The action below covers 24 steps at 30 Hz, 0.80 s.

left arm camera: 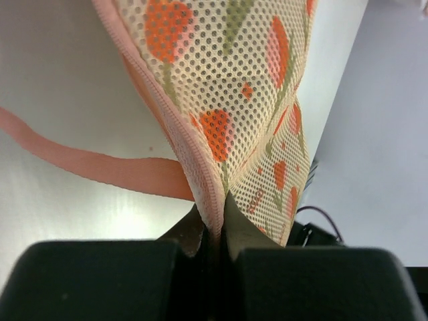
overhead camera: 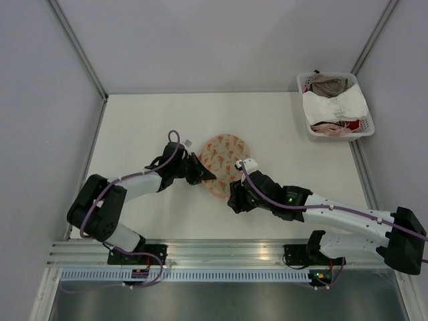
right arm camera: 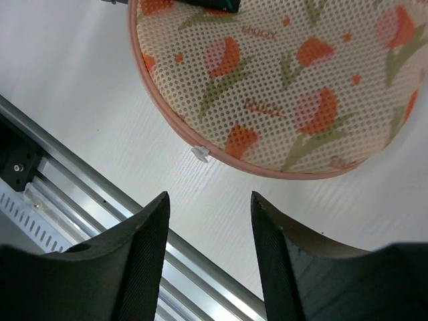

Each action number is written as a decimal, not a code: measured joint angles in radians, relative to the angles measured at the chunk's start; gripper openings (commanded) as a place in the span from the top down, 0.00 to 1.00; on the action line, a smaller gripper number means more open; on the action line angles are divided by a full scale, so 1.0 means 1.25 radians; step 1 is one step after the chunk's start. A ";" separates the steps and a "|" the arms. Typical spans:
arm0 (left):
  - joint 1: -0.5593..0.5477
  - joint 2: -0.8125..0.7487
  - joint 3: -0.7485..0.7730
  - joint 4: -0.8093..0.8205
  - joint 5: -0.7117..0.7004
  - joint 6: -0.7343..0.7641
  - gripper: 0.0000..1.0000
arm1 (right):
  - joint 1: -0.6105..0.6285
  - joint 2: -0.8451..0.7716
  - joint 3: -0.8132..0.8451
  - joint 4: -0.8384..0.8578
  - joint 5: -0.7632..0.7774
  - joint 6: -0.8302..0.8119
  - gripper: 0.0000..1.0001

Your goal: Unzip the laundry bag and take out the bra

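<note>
White tabletop (overhead camera: 147, 127) bears the cream mesh laundry bag (overhead camera: 226, 159), orange-flowered, pink-edged.

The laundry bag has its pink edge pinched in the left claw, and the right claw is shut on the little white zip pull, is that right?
Not quite. The left claw does pinch the pink edge of the laundry bag, but the right claw is open and not touching the white zip pull. The right wrist view shows this.

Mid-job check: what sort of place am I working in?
Probably a lab test cell, not a home: grey panels wall a white table, the arms bolt to an aluminium rail, and a basket of garments looks like a prop.
</note>
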 measured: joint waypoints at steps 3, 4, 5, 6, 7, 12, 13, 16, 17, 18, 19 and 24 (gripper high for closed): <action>-0.044 -0.035 -0.007 0.016 -0.077 -0.083 0.98 | 0.037 0.024 -0.005 0.009 0.037 0.026 0.36; -0.059 -0.039 -0.007 0.023 -0.096 -0.104 0.98 | 0.052 0.036 -0.005 0.017 0.053 0.032 0.36; -0.073 -0.040 -0.007 0.027 -0.115 -0.121 0.98 | 0.065 0.049 -0.005 0.023 0.067 0.038 0.36; -0.086 -0.040 -0.007 0.026 -0.132 -0.136 0.98 | 0.077 0.060 -0.005 0.028 0.078 0.043 0.36; -0.094 -0.040 -0.007 0.025 -0.143 -0.146 0.98 | 0.088 0.072 -0.005 0.033 0.091 0.048 0.36; -0.121 -0.028 -0.005 0.027 -0.172 -0.181 0.98 | 0.121 0.133 0.031 0.013 0.204 0.081 0.37; -0.122 -0.025 -0.005 0.027 -0.176 -0.184 0.98 | 0.121 0.144 0.042 0.004 0.229 0.089 0.38; -0.121 -0.023 -0.005 0.027 -0.188 -0.189 0.98 | 0.123 0.169 0.075 -0.037 0.297 0.114 0.38; -0.121 -0.023 -0.005 0.029 -0.192 -0.189 0.98 | 0.124 0.175 0.083 -0.052 0.319 0.122 0.38; -0.121 -0.023 -0.005 0.030 -0.195 -0.190 0.98 | 0.124 0.180 0.089 -0.065 0.337 0.128 0.39; -0.121 -0.023 -0.005 0.030 -0.197 -0.193 0.98 | 0.124 0.184 0.094 -0.076 0.351 0.136 0.39; -0.121 -0.023 -0.005 0.030 -0.199 -0.195 0.98 | 0.124 0.195 0.099 -0.114 0.399 0.154 0.45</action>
